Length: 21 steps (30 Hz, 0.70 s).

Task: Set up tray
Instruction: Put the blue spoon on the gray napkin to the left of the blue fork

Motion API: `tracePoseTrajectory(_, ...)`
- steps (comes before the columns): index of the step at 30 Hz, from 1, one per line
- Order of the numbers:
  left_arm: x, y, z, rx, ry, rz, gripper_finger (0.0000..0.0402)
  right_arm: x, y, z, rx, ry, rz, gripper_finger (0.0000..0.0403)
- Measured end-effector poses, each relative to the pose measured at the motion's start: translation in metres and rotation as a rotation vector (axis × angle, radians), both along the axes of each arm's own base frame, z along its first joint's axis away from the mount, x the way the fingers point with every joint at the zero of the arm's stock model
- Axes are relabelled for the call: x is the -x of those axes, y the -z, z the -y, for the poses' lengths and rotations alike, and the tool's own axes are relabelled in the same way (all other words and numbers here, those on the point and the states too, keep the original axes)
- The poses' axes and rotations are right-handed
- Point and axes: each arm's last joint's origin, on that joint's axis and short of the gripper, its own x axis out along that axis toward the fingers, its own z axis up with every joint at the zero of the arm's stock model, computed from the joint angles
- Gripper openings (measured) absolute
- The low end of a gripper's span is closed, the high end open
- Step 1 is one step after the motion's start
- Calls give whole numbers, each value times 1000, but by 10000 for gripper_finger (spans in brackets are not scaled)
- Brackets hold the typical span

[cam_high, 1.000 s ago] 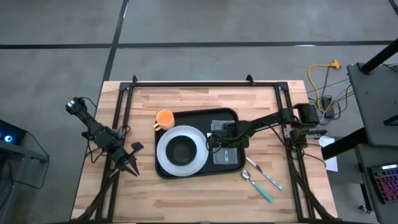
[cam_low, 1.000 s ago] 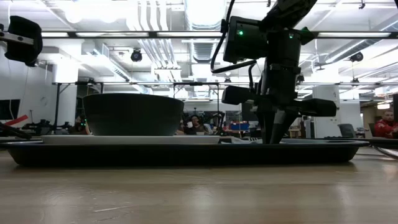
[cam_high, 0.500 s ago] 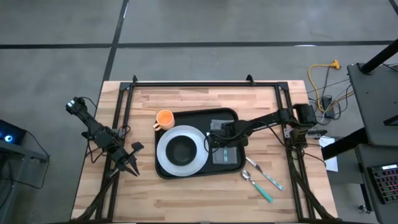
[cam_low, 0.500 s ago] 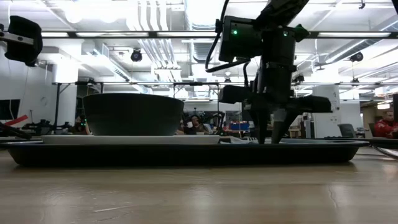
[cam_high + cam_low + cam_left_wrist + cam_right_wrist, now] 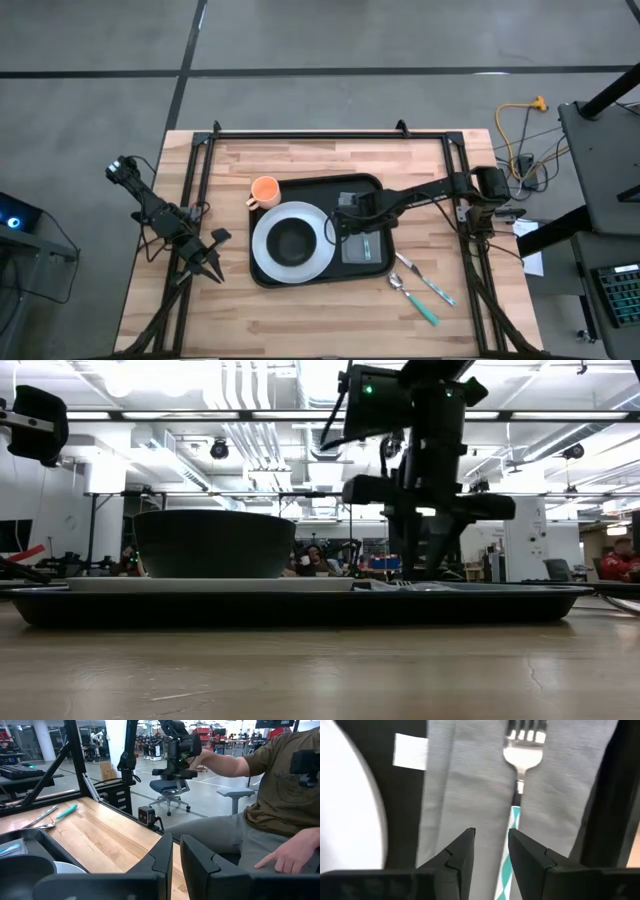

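From the low view the black tray [image 5: 300,605] shows only as a thin dark band, its floor hidden behind the near rim. From above, much of it is covered by a white plate [image 5: 262,250] carrying a dark bowl [image 5: 291,242], and by the right arm. The tray is large, rectangular with rounded corners and a low raised rim, and sits mid-surface [image 5: 300,320]. On its right half lies a grey napkin [image 5: 470,785] with a teal-handled fork [image 5: 519,765] on it. The right gripper [image 5: 490,850] hovers just above the napkin, fingers slightly parted, pinching nothing. The left gripper [image 5: 175,865] waits at the surface's left edge, fingers pressed nearly together, empty.
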Motion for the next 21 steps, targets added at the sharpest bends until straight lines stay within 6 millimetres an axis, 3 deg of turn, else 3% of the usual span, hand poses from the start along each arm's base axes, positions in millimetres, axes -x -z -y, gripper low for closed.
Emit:
tracePoseTrajectory(10,0,0,0,0,1,0,18,-5,-12,-4,14,-143,-1,111)
tracePoseTrajectory(21,0,0,0,0,0,0,18,-15,-34,-42,-34,-494,68,106)
